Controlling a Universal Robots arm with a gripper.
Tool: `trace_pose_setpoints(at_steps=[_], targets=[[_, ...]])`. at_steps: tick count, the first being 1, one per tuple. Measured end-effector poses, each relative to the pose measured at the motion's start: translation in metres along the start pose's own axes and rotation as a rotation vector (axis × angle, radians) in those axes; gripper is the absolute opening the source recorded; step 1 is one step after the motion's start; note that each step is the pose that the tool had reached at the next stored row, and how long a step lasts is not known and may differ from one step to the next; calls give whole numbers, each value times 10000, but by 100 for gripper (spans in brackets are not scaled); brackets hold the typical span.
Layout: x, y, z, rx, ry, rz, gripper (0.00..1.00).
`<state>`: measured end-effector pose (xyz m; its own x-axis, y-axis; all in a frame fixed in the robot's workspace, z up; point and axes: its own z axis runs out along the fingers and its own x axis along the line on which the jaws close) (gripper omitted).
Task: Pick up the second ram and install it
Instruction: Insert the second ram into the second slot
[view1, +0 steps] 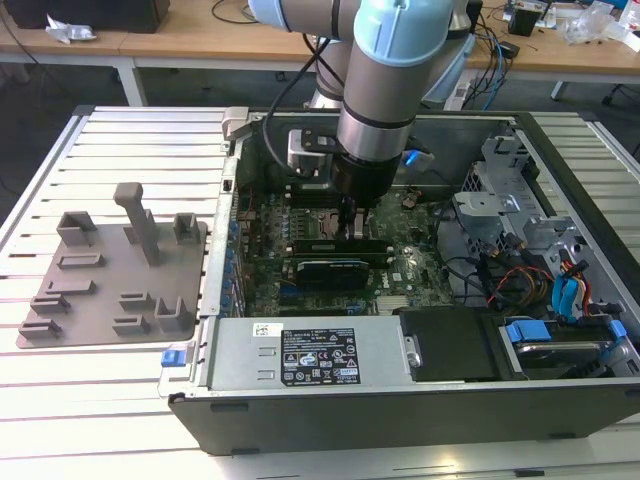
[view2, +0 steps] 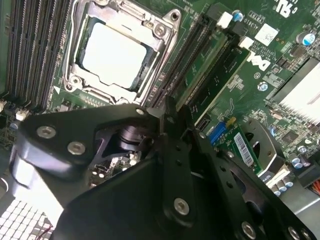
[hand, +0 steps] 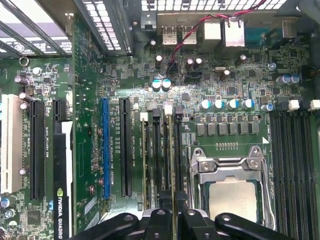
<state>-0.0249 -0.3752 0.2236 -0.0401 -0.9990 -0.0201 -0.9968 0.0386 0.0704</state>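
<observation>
The second ram (hand: 171, 150) is a thin green stick standing on edge along a memory slot beside the processor socket (hand: 232, 192). In the second wrist view the ram (view2: 206, 69) runs away from the fingertips toward the white slot clips. My gripper (view2: 172, 114) is shut on the stick's near end, its black fingers pinching it from both sides, and it is also seen in the first wrist view (hand: 172, 214). In the exterior view the gripper (view1: 352, 228) reaches straight down into the open computer case over the motherboard. I cannot tell whether the stick is fully seated.
A grey holder tray (view1: 100, 300) with upright posts lies on the slatted table at the exterior view's left. Inside the case are a graphics card (view1: 330, 270), the power supply (view1: 300, 355), and drive cages with cables (view1: 540, 250) at the exterior view's right.
</observation>
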Motion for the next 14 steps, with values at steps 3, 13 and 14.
trace_pose_setpoints(at_steps=[3, 13, 14], targets=[[-3, 9, -131, 2, -1, -1, 21], [-75, 36, -485, 8, 54, 3, 10], [-75, 37, -485, 8, 54, 3, 10]])
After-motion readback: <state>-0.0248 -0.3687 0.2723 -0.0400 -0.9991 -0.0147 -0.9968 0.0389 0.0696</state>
